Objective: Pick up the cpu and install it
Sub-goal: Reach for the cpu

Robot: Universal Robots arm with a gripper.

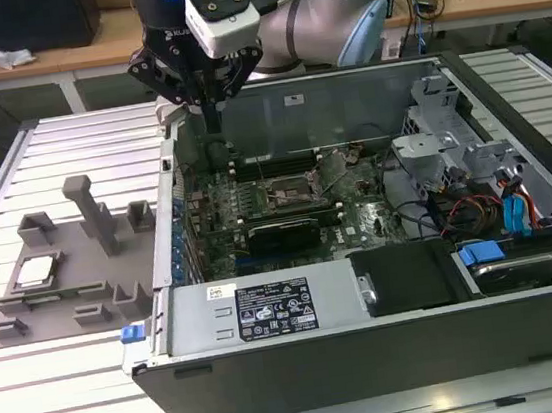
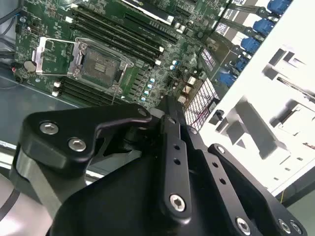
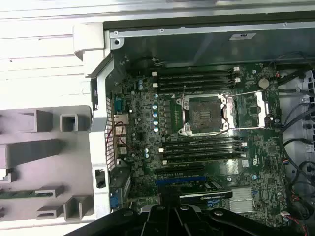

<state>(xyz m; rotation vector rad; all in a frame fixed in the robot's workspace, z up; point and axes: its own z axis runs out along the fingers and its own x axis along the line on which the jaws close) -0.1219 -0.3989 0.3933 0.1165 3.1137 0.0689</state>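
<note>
The cpu [image 1: 38, 271], a small silvery square chip, lies flat in the grey moulded tray [image 1: 75, 292] at the exterior view's left, outside the open computer case [image 1: 374, 346]. My gripper [image 1: 213, 123] hangs above the case's far left corner, well away from the cpu, with its fingers shut together on nothing. Both wrist views show the green motherboard below the gripper [image 2: 170, 103] [image 3: 170, 200]. On it, the square metal-framed socket [image 1: 290, 197] [image 2: 101, 66] [image 3: 204, 114] stands open and bare, its lid [image 3: 251, 110] folded to one side.
Memory slots [image 3: 197, 78] flank the socket and a graphics card [image 1: 281, 234] lies in front of it. The power supply [image 1: 268, 308], drive bays [image 1: 514, 258] and cables [image 1: 478, 207] fill the case's near and right parts. The tray has upright posts [image 1: 91, 214].
</note>
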